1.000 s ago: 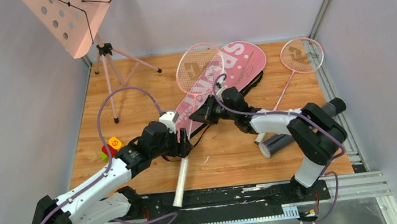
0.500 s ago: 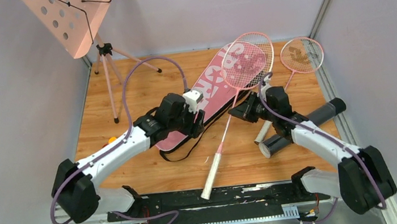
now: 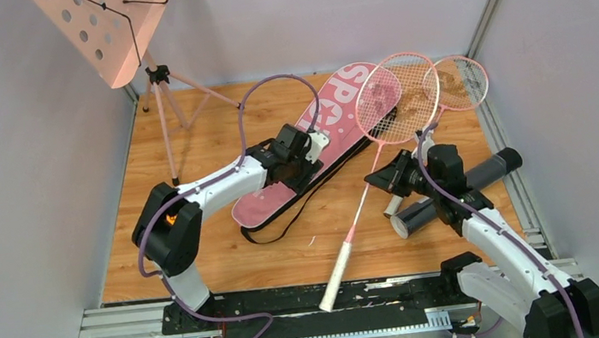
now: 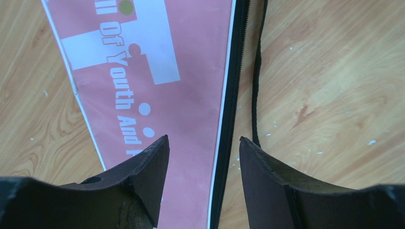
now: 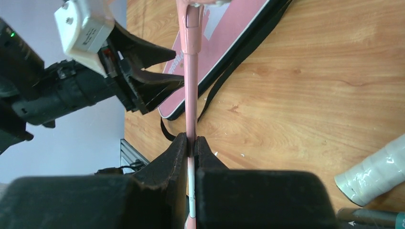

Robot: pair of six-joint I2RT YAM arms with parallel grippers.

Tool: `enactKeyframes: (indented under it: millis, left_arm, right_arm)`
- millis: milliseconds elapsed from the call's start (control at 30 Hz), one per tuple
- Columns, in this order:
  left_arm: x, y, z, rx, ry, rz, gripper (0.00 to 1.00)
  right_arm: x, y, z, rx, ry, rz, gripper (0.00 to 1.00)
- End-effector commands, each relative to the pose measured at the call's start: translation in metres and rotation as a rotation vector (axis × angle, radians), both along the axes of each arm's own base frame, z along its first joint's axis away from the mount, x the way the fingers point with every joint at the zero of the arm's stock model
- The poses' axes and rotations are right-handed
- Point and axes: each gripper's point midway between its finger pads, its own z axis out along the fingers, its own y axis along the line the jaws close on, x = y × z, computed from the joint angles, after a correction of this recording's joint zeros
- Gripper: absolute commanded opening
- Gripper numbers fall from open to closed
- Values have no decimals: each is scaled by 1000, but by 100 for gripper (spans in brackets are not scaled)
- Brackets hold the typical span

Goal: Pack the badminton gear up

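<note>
The pink racket bag (image 3: 333, 122) lies slantwise on the wooden floor. My left gripper (image 3: 299, 159) hovers open over its narrow end, the jaws straddling the black zipper edge (image 4: 234, 95) and the pink bag face (image 4: 157, 95); my left gripper (image 4: 203, 143) holds nothing. My right gripper (image 3: 384, 180) is shut on the thin pink shaft (image 5: 192, 95) of one racket (image 3: 398, 98), whose white handle (image 3: 339, 272) points at the near rail. The second racket (image 3: 458, 82) lies at the back right. A black tube (image 3: 418, 217) lies beside the right arm.
The pink perforated music stand (image 3: 111, 28) on its tripod legs (image 3: 166, 125) occupies the back left corner. A dark cylinder (image 3: 494, 167) lies by the right wall. The bag's black strap (image 3: 282, 227) trails onto the floor. Grey walls close in on both sides.
My right gripper has carried the racket to the right, its head still partly over the bag. My left gripper has moved back and right along the bag and its jaws have narrowed a little.
</note>
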Motion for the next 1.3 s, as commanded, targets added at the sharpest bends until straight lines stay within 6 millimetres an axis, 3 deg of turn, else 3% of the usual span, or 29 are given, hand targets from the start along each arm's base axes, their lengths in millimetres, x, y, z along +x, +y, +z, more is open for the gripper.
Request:
enactKeyframes:
  millis: [0,267,667,900,1133,1267]
  left_arm:
    - [16,-1,-1,9,-40,-38,63]
    - [11,6,-33,47,29,-43,62]
    - [3,13,-59,63,50,-34,67]
    - [1,11,-54,46,50,-38,43]
    - [-3,2,-36,-17,61,-45,5]
    - [-5,0,-17,-57,50,-25,0]
  right_arm:
    - [-8,4,4,21,-24,44,0]
    - [-13,7,2,38,-21,66,0]
    - [-13,5,-1,36,-10,51,0]
    - [-19,3,-4,46,1,36,0]
    - [-19,-1,-1,37,-6,10,0]
    - [-19,2,-5,41,27,24,0]
